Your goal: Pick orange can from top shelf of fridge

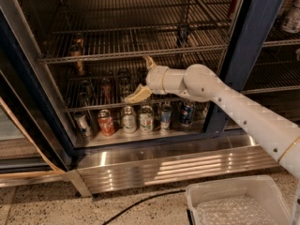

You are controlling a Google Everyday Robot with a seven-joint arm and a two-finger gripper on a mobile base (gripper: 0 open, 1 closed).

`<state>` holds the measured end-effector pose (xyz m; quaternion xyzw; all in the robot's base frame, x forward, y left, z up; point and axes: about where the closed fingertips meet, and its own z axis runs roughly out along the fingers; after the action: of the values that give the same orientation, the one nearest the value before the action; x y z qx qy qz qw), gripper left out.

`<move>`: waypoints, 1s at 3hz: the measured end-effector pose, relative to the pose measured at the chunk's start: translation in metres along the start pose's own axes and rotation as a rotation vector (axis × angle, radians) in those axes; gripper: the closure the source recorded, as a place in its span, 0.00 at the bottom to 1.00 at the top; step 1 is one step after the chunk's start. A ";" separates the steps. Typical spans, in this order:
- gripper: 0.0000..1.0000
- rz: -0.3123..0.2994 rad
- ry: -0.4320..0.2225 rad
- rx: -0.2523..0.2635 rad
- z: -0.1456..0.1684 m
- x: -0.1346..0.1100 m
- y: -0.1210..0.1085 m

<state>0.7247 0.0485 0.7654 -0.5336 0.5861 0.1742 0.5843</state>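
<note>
A speckled floor (28, 205) runs up to the open fridge (255, 32), its chrome racks dim behind a dark blue frame, with a white bin (220, 183) parked in the foreground. I have the gripper (137, 78) inside the cabinet, just under the front bar of the top shelf (108, 55), with its pale fingers (137, 95) spread wide and nothing between them.

The orange can (77, 54) stands upright near the left end of the shelf below that one, up and to the left of the gripper and well apart from it. A row of cans lines the bottom, a red can (106, 122) among them.

I judge the orange can to be light and rigid, though thin-walled enough to dent under a hard squeeze. Its smooth, round side may slip or roll on the thin rods if nudged. The best hold looks to be across the mid-body, fingers either side, below the lid.

The can is dark and half lost against the rods, so I cannot read its markings or make out its base. The shelf's rear fades into shadow, and a dark object further right on it is too murky to name. The arm covers part of the middle rack, and its base is out of frame.
</note>
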 end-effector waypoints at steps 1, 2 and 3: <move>0.00 0.002 -0.063 -0.015 0.031 -0.003 -0.013; 0.00 0.013 -0.122 -0.047 0.073 -0.011 -0.034; 0.00 0.013 -0.122 -0.048 0.073 -0.012 -0.034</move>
<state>0.7862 0.1017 0.7707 -0.5321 0.5486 0.2243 0.6046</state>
